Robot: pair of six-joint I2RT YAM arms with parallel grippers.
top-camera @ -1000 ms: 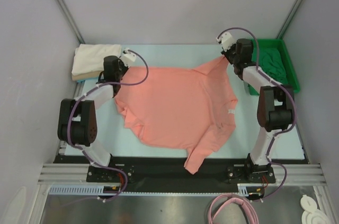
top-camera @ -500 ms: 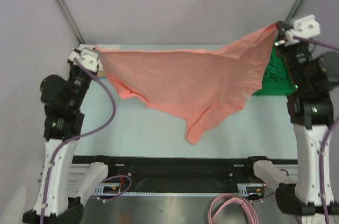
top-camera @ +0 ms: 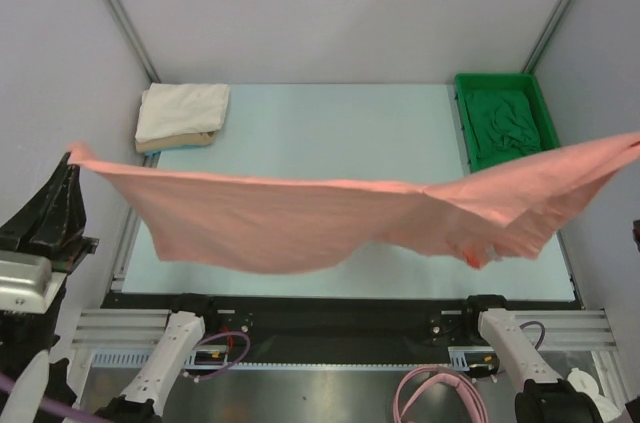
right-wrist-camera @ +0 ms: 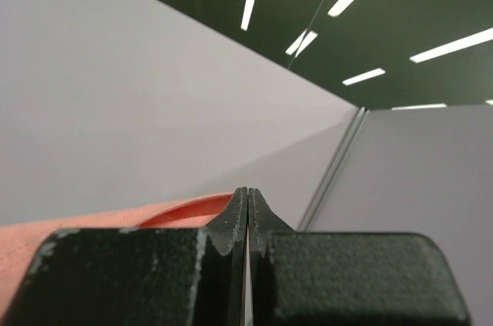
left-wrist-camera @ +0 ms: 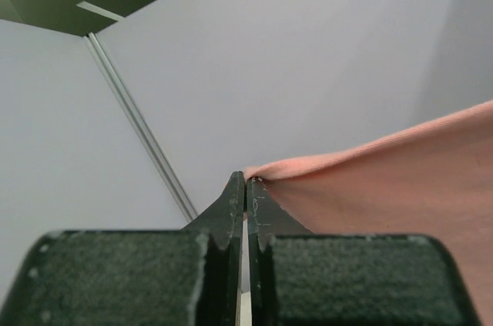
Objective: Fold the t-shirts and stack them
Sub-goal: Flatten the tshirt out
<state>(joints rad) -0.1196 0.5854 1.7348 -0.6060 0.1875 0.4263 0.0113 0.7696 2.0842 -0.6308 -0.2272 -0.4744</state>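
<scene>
Left gripper [left-wrist-camera: 245,179], right gripper [right-wrist-camera: 247,192]: tight on t-shirt [top-camera: 300,228]

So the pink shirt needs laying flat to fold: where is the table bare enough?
The table is bare across its far middle, between the folded stack in the far left corner and the green tray with a dark green shirt on the far right. The near part is hidden by the pink shirt, stretched between the left gripper and right gripper.
</scene>
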